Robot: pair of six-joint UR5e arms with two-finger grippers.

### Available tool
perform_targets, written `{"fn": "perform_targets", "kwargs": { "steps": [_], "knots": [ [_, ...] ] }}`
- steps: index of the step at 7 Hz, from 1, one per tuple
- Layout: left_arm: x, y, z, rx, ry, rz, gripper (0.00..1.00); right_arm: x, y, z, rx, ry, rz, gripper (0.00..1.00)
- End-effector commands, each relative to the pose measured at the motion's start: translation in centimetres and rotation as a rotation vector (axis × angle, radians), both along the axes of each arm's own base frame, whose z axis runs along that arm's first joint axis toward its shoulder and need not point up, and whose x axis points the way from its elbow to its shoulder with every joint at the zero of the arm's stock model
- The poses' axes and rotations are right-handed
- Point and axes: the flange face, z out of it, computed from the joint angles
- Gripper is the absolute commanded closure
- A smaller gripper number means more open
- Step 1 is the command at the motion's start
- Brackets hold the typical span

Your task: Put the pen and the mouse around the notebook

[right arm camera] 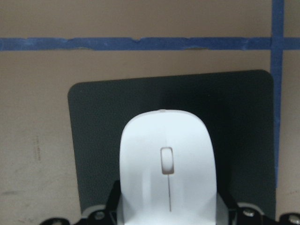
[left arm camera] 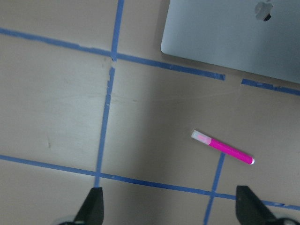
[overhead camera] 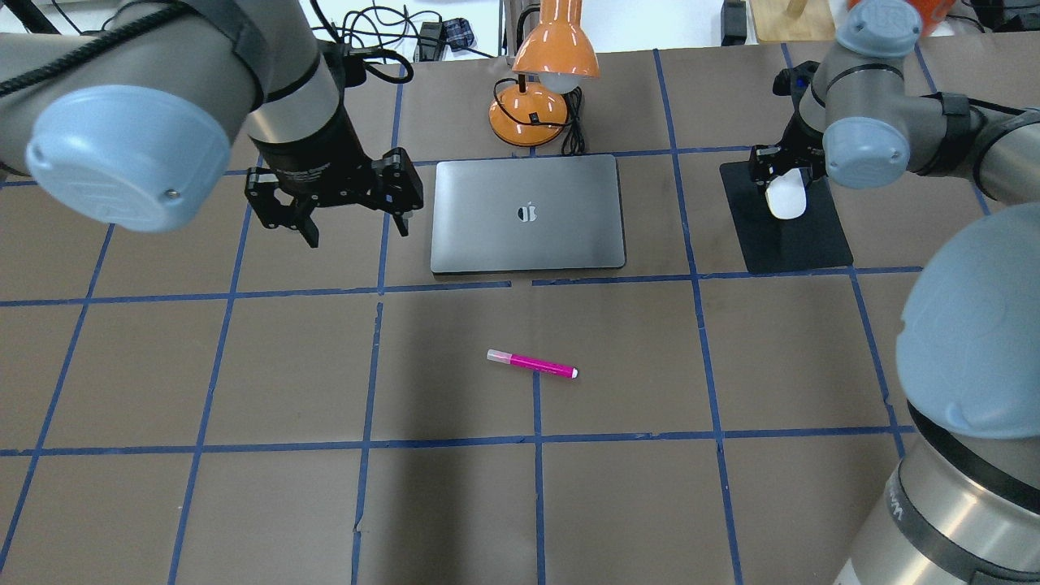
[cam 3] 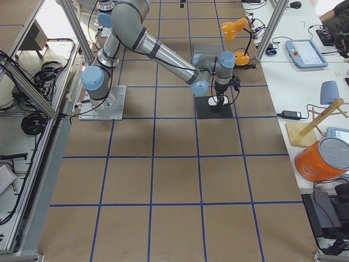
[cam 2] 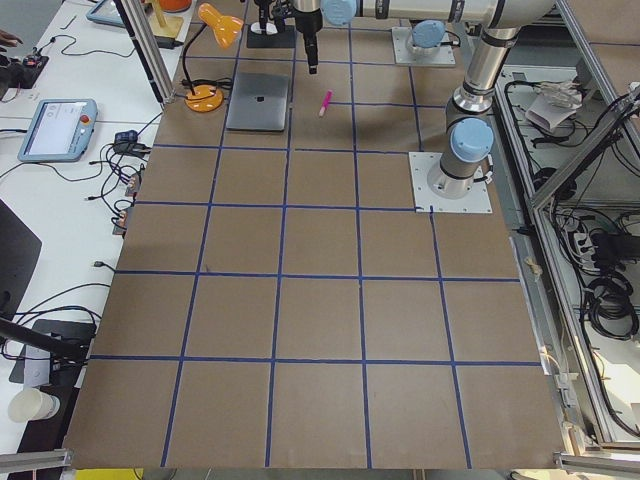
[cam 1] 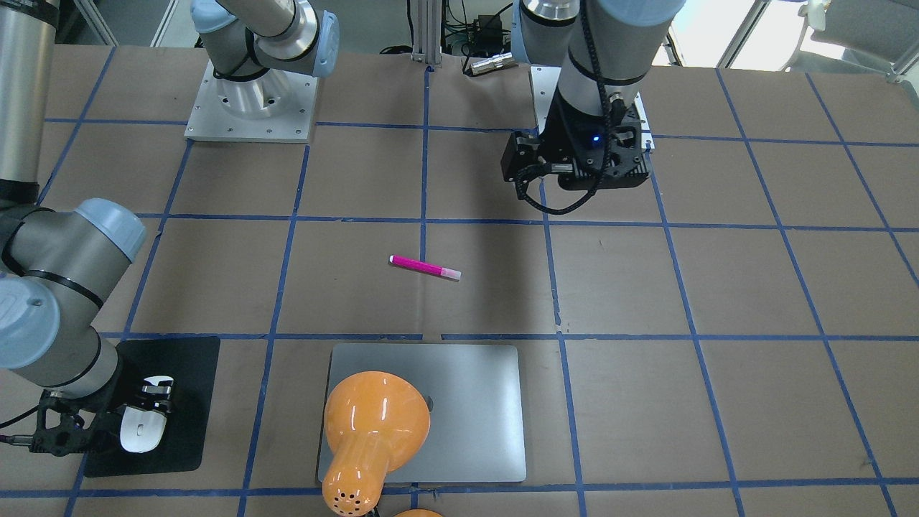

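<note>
The magenta pen (overhead camera: 532, 363) lies alone on the brown table, in front of the closed silver notebook (overhead camera: 487, 219). In the left wrist view the pen (left arm camera: 224, 148) shows below the notebook's corner (left arm camera: 225, 37). My left gripper (overhead camera: 357, 233) hangs open and empty above the table, just left of the notebook. My right gripper (cam 1: 143, 420) is shut on the white mouse (overhead camera: 786, 199), over a black mat (overhead camera: 788, 244) to the right of the notebook. The right wrist view shows the mouse (right arm camera: 168, 154) held between the fingers above the mat (right arm camera: 234, 117).
An orange desk lamp (overhead camera: 552, 57) stands behind the notebook, and its shade (cam 1: 373, 416) covers part of the notebook (cam 1: 474, 409) in the front-facing view. Blue tape lines grid the brown table. Both arm bases sit on the robot's side.
</note>
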Motion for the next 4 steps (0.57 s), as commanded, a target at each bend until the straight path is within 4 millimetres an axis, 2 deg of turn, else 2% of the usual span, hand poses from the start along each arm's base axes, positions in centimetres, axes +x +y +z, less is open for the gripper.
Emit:
{"fn": "perform_targets", "kwargs": {
  "steps": [1,2,3,4],
  "knots": [
    [3.7,0.5,2.4,-0.033,-0.005,-0.015,0.0,0.2,0.5,-1.9,0.039,0.006,0.01,0.0],
    [4.1,0.8,2.7,-0.036,-0.005,-0.007,0.0,0.2,0.5,-1.6,0.04,0.008,0.01,0.0],
    [4.0,1.0,2.6,-0.038,-0.006,-0.01,0.0,0.0,0.1,0.0,0.021,0.013,0.009,0.0],
    [4.0,1.1,2.6,-0.038,-0.006,-0.01,0.0,0.6,0.7,3.5,0.001,0.015,0.014,0.0]
  ]
}}
